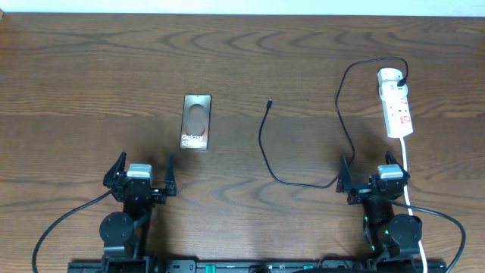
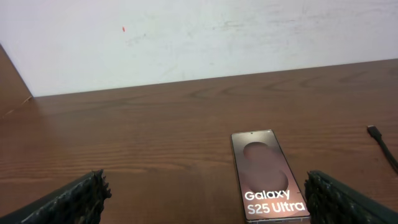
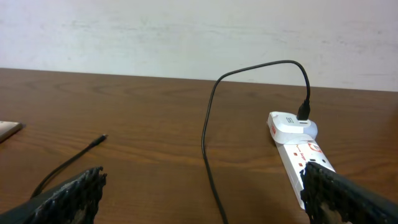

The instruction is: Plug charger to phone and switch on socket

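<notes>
Overhead: found charger [image 1: 261, 144] unplugged, tip loose right of phone [image 1: 196, 121]; socket [image 1: 395, 106] farther right, untouched. Noted left gripper [image 1: 144, 168], right gripper [image 1: 371, 173] wide open, empty. Judged both steps outstanding.

The table [image 1: 303, 45] is dark grained wood with a faint sheen. The phone [image 1: 196, 121] is glossy-faced, the socket [image 1: 397, 106] smooth white plastic, the charger [image 1: 261, 138] matt black.

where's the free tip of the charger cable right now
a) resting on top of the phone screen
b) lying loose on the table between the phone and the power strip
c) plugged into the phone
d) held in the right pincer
b: the free end of the charger lies on the bare table, clear of the phone, while its other end is plugged into the socket.
</notes>
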